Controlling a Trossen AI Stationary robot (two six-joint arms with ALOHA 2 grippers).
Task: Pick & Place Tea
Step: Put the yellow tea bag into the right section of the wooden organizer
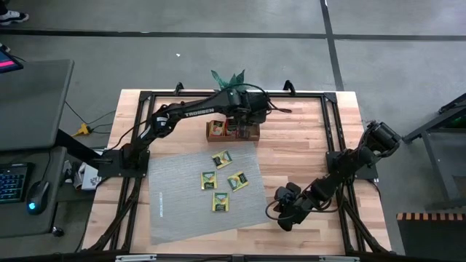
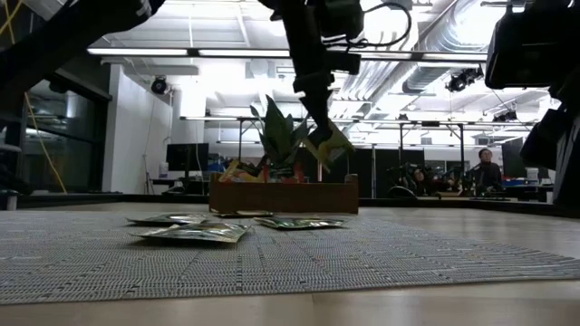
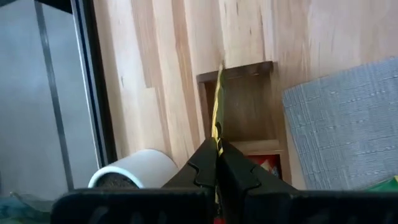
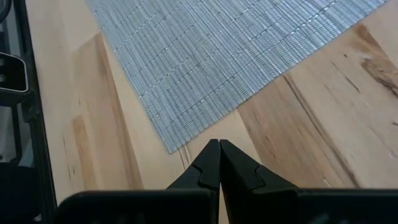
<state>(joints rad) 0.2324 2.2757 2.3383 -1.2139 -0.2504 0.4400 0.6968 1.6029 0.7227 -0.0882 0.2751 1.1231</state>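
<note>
Left claw pinches one yellow-green tea sachet edge-on above the wooden tray near the desk's far edge. Four more sachets lie on the grey mat. Right claw, pressed together and empty, hovers near the mat's near-right corner.

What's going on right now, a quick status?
Left gripper shut on a yellow-green tea sachet, above the wooden tray. Right gripper shut, empty, waiting by the mat. Four sachets left on it. Nothing blocking.
</note>
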